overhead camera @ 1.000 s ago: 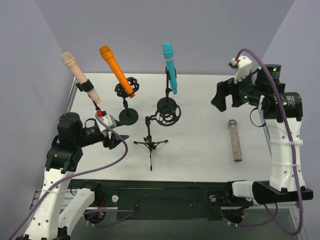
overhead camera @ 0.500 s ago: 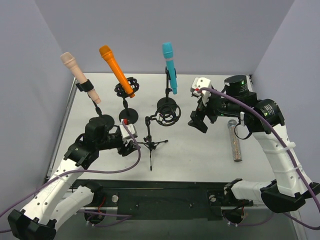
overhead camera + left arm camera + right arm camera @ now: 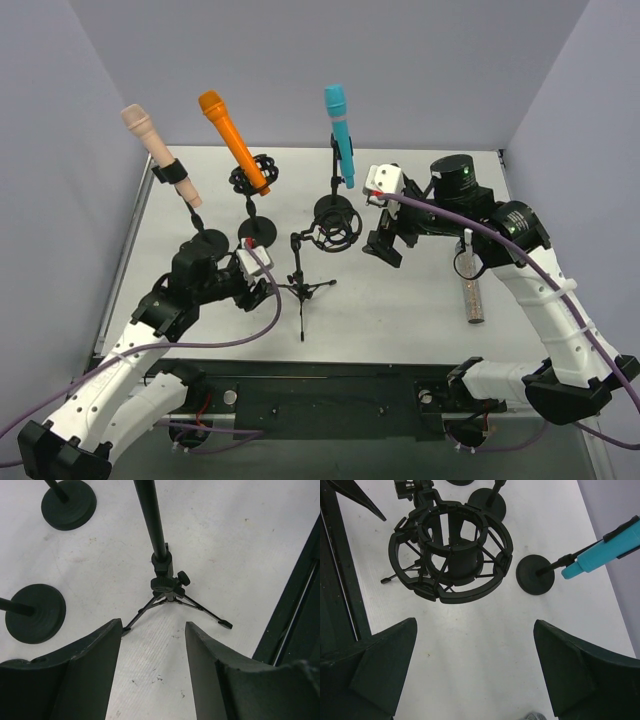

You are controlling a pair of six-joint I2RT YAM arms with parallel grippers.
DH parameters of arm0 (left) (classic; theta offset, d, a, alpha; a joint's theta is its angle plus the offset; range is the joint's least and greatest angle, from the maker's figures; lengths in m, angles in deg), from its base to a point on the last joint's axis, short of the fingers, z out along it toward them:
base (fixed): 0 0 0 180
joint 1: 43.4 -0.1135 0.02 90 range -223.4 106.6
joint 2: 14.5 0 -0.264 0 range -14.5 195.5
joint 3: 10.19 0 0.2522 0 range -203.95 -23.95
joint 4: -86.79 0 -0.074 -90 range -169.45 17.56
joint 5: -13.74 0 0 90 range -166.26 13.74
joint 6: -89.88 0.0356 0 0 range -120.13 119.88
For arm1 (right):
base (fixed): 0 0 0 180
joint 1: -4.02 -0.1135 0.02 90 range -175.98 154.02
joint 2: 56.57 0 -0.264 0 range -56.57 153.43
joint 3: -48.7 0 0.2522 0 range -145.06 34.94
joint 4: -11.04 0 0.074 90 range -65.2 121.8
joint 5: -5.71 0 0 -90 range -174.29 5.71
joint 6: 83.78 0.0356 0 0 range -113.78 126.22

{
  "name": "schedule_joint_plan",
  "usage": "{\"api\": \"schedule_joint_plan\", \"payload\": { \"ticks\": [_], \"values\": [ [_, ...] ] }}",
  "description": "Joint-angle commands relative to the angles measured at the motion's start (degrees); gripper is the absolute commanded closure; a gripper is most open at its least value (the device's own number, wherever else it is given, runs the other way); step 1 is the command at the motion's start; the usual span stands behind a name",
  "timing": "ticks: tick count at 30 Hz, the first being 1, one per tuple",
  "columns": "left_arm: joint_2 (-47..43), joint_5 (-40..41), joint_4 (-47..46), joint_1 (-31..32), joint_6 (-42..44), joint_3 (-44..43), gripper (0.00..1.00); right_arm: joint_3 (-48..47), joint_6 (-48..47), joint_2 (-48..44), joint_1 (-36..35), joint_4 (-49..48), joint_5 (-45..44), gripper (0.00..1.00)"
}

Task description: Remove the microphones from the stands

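Three microphones stand in stands at the back: beige [image 3: 150,140], orange [image 3: 232,140] and cyan [image 3: 341,130]. A black tripod stand [image 3: 300,288] carries an empty shock mount [image 3: 335,225]. A grey microphone [image 3: 473,300] lies flat on the table at the right. My left gripper [image 3: 265,292] is open and empty, just left of the tripod's legs [image 3: 167,587]. My right gripper [image 3: 382,250] is open and empty, just right of the shock mount [image 3: 452,555]. The cyan microphone [image 3: 605,552] shows at the right edge of the right wrist view.
Round black stand bases sit behind the tripod [image 3: 68,502] [image 3: 35,612], and the cyan stand's base [image 3: 535,574] is beside the shock mount. The grey microphone's head [image 3: 536,716] lies to the right of my right gripper. The table's black front rail [image 3: 320,385] runs along the near edge.
My right arm swung from the far right down and left to the shock mount. My left arm moved right toward the tripod's base. Both grippers stayed open.
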Motion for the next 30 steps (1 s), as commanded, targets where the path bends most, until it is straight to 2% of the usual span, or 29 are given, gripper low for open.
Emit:
{"api": "schedule_joint_plan", "payload": {
  "ticks": [1,4,9,17,27,30],
  "values": [
    [-0.24,-1.10,-5.42,0.20,-1.28,2.76,0.37,1.19,1.24,-0.01,-0.91,-3.70,1.07,0.04],
    [0.29,-1.37,-8.57,0.11,-3.13,3.81,0.42,0.66,1.41,0.51,-1.79,-3.96,0.90,0.04],
    [1.17,-4.43,-15.26,0.37,-2.69,6.28,0.44,-0.22,0.36,1.75,-2.49,-3.70,1.16,0.04],
    [6.26,-3.92,-28.44,2.30,-4.89,10.32,0.47,0.13,-0.17,2.45,-3.55,-2.20,0.81,0.04],
    [7.14,-4.44,-30.91,3.71,-5.51,11.02,0.55,1.63,-2.01,2.98,-3.64,-2.20,-1.30,0.03],
    [7.58,-4.80,-31.44,3.71,-5.59,11.20,0.61,1.36,-2.01,3.15,-3.73,-2.46,-1.74,0.03]
  ]
}}
